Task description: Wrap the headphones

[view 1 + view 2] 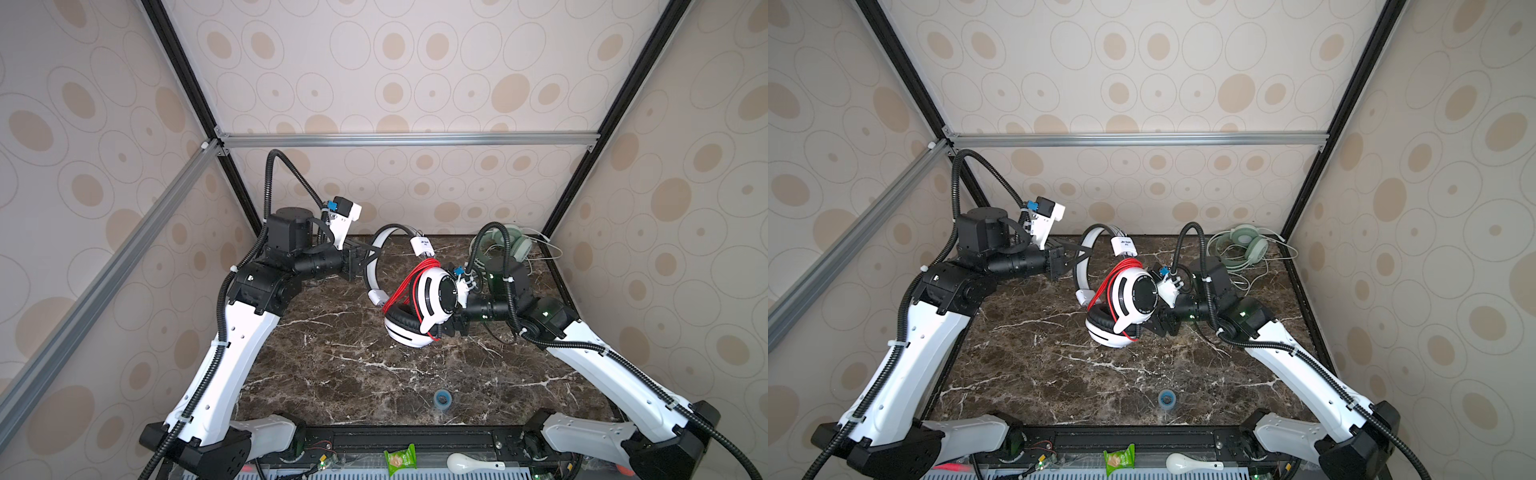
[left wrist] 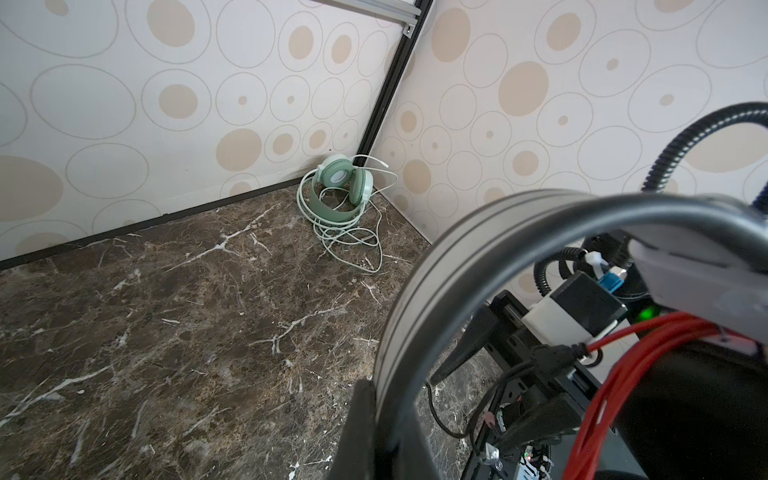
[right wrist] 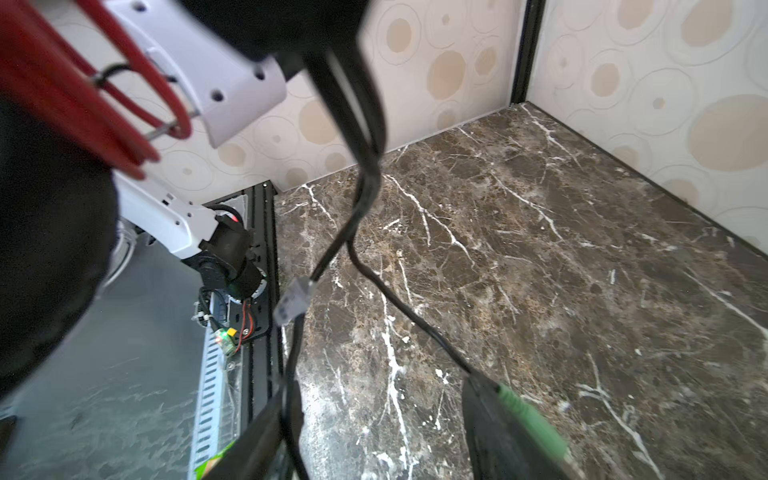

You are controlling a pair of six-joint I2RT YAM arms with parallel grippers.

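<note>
Clamping white headphones (image 1: 432,300), slider label (image 1: 424,242) — illegible

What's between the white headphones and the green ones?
The right arm's wrist and black hose sit between the white headphones and the green headphones, in both top views.

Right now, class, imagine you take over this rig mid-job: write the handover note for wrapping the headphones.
Left tool: shut on the headband of the white headphones.
Right tool: open by the ear cups; the cord's black tail runs between its fingers, and the green plug lies against one.
Done: red cord looped several times around the white pair.
Left: secure the tail and plug, then wrap the mint green headphones, which lie in the far right corner with their cord loose.
</note>
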